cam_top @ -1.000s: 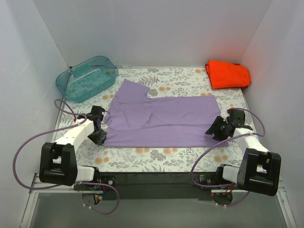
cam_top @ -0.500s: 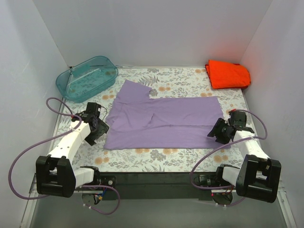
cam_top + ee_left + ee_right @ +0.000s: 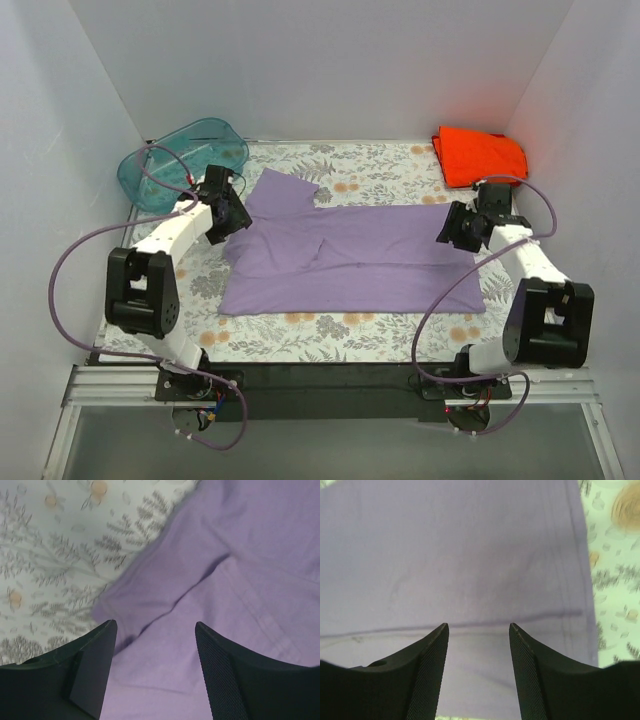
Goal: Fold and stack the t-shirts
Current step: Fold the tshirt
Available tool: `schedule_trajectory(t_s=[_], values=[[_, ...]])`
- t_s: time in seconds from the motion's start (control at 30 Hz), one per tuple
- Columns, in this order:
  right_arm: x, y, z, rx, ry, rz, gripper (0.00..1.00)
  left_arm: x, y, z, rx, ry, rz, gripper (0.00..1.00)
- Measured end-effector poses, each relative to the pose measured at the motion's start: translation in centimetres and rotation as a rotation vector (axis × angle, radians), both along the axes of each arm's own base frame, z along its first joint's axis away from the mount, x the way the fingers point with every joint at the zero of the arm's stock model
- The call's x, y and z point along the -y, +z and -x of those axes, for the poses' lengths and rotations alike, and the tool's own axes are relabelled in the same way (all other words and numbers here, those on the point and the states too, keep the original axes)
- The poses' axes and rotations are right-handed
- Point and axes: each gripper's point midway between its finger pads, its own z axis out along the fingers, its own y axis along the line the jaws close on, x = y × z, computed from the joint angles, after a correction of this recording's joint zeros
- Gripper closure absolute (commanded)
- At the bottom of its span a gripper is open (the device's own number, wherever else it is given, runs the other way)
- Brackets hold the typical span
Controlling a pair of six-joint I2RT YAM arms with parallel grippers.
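The lavender-purple t-shirt (image 3: 345,258) lies spread across the middle of the floral table, partly folded, one sleeve (image 3: 283,188) sticking out toward the back left. My left gripper (image 3: 235,217) hovers open over its left edge by that sleeve (image 3: 165,580); nothing sits between the fingers (image 3: 92,665). My right gripper (image 3: 453,228) hangs open above the shirt's upper right corner (image 3: 470,555), fingers (image 3: 427,665) empty. The orange-red t-shirt (image 3: 480,156) rests folded at the back right corner.
A translucent teal tub (image 3: 182,163) stands at the back left, just behind my left arm. White walls close in the table on three sides. Bare floral tabletop (image 3: 340,330) shows along the front of the purple shirt.
My left gripper has opened, letting go of the shirt's left edge, and swung back toward the sleeve. The right arm moved from the lower right corner up to the upper right corner.
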Motion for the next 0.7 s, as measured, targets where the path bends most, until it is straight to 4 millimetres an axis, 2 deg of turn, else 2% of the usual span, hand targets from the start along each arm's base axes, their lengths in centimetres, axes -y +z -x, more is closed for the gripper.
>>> schedule_trajectory(t_s=[0.17,0.33,0.4,0.5,0.7], values=[[1.1,0.1,-4.6,0.037,0.037,0.068,0.46,0.2,-1.0,-4.5,0.040,-0.080,-0.060,0.42],[2.4,-0.4,-8.2,0.064,0.071,0.115,0.49,0.8,-1.9,-9.1,0.094,-0.132,-0.088,0.50],[2.9,-0.8,-9.2,0.066,0.078,0.127,0.49,0.9,-2.6,-10.3,0.098,-0.145,-0.101,0.54],[3.4,-1.2,-10.1,0.067,0.093,0.140,0.49,0.6,-4.2,-11.4,0.082,-0.156,-0.132,0.64],[3.5,-2.1,-11.7,0.076,0.130,0.148,0.49,-0.1,-6.5,-12.3,0.054,-0.181,-0.192,0.65]])
